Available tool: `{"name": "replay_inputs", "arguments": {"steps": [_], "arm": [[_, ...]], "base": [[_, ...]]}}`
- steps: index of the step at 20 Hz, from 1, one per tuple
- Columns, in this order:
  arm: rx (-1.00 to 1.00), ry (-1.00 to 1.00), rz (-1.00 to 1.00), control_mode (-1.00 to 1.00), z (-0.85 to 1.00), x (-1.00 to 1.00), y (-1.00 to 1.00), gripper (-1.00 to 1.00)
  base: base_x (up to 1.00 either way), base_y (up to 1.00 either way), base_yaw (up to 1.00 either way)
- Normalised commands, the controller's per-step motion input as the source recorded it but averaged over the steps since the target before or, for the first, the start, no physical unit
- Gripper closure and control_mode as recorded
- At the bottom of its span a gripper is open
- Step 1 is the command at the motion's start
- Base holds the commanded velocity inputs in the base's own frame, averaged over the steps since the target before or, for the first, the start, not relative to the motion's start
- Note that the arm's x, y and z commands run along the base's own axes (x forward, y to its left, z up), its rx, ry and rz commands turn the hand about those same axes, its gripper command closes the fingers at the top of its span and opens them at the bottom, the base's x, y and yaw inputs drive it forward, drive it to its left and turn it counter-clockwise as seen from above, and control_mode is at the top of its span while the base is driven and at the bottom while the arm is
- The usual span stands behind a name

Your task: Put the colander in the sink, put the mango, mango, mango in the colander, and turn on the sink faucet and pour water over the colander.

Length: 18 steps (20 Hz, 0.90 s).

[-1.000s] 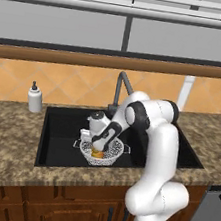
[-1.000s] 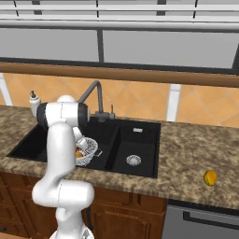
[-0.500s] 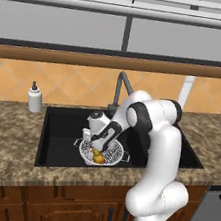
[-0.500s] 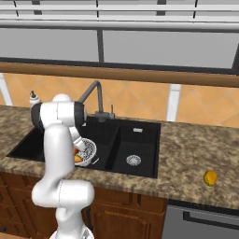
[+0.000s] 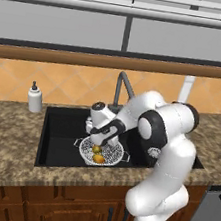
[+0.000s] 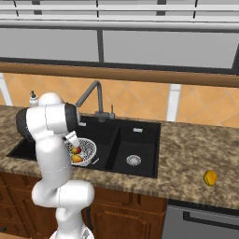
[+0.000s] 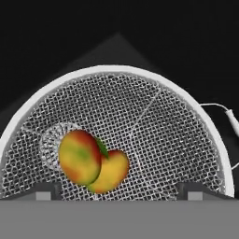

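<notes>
The silvery mesh colander (image 5: pixel 113 156) (image 6: pixel 88 148) (image 7: pixel 154 121) sits in the large basin of the black sink (image 5: pixel 61 132) (image 6: pixel 140 140). Two mangos lie in it, touching: a red-green one (image 7: pixel 79 156) (image 5: pixel 96 149) (image 6: pixel 76 150) overlapping a yellower one (image 7: pixel 113 172) (image 5: pixel 100 158) (image 6: pixel 77 158). My gripper (image 5: pixel 96 140) (image 6: pixel 73 139) (image 7: pixel 119 190) hovers just above them, open, its fingertips (image 7: pixel 44 190) wide apart with nothing held. The third mango (image 6: pixel 210 177) rests on the counter far to the right. The dark faucet (image 5: pixel 122 83) (image 6: pixel 93 93) arches behind the basin; no stream shows.
A white soap dispenser (image 5: pixel 34 98) (image 6: pixel 33 97) stands on the granite counter left of the sink. The smaller basin with its silver drain (image 6: pixel 133 160) lies to the right of the colander. My arm leans over the sink's front edge.
The hand has shifted only slightly over the colander. Both mangos now lie free of the fingers in the bowl.
</notes>
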Motion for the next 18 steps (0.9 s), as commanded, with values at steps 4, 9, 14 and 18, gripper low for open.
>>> {"name": "replay_inputs", "arguments": {"steps": [4, 9, 14, 18], "arm": [[0.00, 0.00, -0.10, -1.00, 0.75, -0.72, -0.11, -1.00], [0.00, 0.00, -0.04, -1.00, 0.67, -0.87, -0.24, -1.00], [0.00, 0.00, -0.02, -1.00, 0.64, -0.83, -0.35, -1.00], [-0.04, 0.00, 0.00, -1.00, 0.43, -0.75, -0.58, -1.00]], "base": [[0.00, 0.00, 0.00], [0.00, 0.00, 0.00], [0.00, 0.00, 0.00], [0.00, 0.00, 0.00]]}}
